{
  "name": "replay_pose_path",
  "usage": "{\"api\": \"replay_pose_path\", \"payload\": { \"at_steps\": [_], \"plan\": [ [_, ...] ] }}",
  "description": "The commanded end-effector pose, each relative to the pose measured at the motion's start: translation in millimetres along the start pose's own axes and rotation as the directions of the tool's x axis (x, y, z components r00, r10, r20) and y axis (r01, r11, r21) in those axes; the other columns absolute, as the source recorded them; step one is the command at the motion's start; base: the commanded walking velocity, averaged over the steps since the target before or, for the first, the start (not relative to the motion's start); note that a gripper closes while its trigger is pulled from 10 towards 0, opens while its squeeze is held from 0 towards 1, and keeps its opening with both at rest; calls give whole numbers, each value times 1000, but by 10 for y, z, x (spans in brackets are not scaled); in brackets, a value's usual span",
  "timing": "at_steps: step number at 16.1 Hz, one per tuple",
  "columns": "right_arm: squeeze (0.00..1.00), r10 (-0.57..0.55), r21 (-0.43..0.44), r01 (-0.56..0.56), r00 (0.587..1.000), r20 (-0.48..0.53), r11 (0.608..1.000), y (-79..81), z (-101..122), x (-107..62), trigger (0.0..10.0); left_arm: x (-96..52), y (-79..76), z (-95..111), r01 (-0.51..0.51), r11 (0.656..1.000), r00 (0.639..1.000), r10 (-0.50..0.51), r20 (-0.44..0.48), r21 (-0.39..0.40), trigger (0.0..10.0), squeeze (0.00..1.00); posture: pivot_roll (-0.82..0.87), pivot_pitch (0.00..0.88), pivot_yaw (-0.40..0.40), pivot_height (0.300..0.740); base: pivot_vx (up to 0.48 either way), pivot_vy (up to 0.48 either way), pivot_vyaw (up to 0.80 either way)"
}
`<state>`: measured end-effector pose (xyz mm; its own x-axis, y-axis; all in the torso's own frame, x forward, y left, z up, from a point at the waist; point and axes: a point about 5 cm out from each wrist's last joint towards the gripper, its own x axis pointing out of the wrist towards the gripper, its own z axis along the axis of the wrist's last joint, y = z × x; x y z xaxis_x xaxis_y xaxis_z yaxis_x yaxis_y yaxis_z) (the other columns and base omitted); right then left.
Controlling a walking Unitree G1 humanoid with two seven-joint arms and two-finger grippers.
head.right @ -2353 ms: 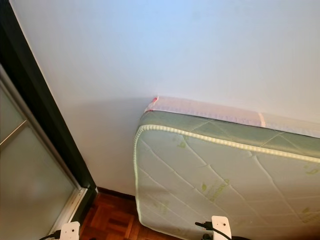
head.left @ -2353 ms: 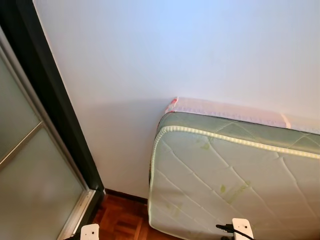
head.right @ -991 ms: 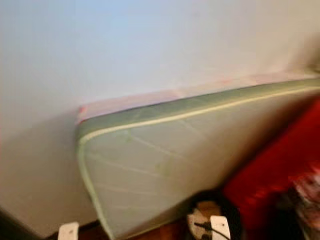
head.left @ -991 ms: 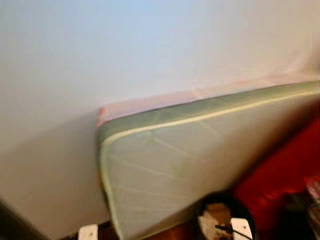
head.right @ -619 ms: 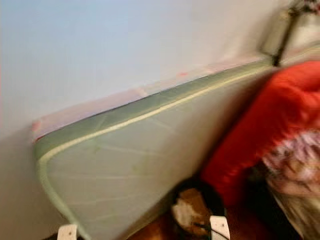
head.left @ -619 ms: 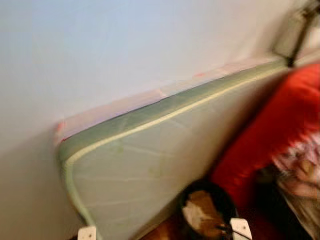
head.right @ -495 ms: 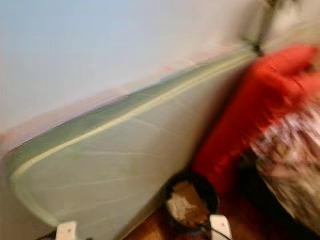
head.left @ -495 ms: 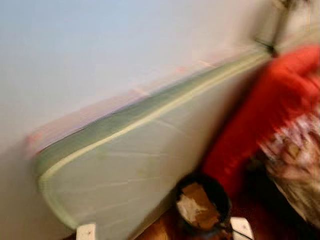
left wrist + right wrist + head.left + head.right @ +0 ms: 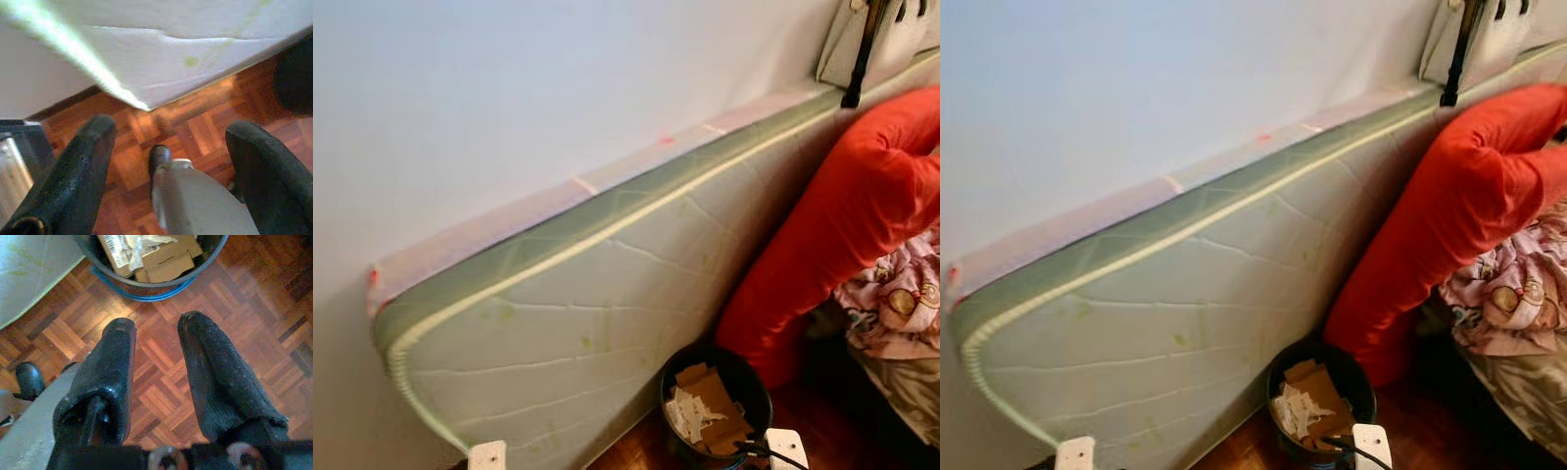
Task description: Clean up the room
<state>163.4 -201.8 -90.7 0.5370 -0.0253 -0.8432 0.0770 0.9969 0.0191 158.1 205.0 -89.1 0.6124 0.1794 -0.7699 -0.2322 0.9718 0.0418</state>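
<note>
A black bin (image 9: 715,411) holding cardboard pieces and paper scraps stands on the parquet floor (image 9: 161,382), at the foot of a pale green mattress (image 9: 587,323) that leans against the white wall. My right gripper (image 9: 157,325) hangs low just short of the bin (image 9: 146,259), fingers apart with nothing between them. My left gripper (image 9: 171,127) hangs open over the parquet near the mattress's lower corner (image 9: 146,105), and nothing is in it.
A big red bolster (image 9: 842,225) leans on the mattress right of the bin. Patterned pink bedding (image 9: 901,304) lies on a bed at the far right. A light bag with a black strap (image 9: 876,39) hangs top right.
The camera has swung right: the dark sliding door left the picture, and the bin, red bolster and bedding came into view. The blur has cleared.
</note>
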Motion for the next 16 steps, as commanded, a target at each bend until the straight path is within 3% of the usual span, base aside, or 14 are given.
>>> {"api": "replay_pose_path", "payload": {
  "at_steps": [1, 16],
  "plan": [
    [0, -25, 223, 0, 994, 107, 975, -106, 205, 3, 10000, 136, 295, 585, -35, 990, 999, 31, 36, 137, 10000, 0, -72, 0, 50, 740, 0, -319, -781],
    [0, -21, 214, -8, 991, 135, 977, -118, 293, 7, 10000, 145, 282, 629, -42, 993, 998, 37, 43, 113, 10000, 0, -55, 0, 37, 740, 0, -324, -52]
  ]
}}
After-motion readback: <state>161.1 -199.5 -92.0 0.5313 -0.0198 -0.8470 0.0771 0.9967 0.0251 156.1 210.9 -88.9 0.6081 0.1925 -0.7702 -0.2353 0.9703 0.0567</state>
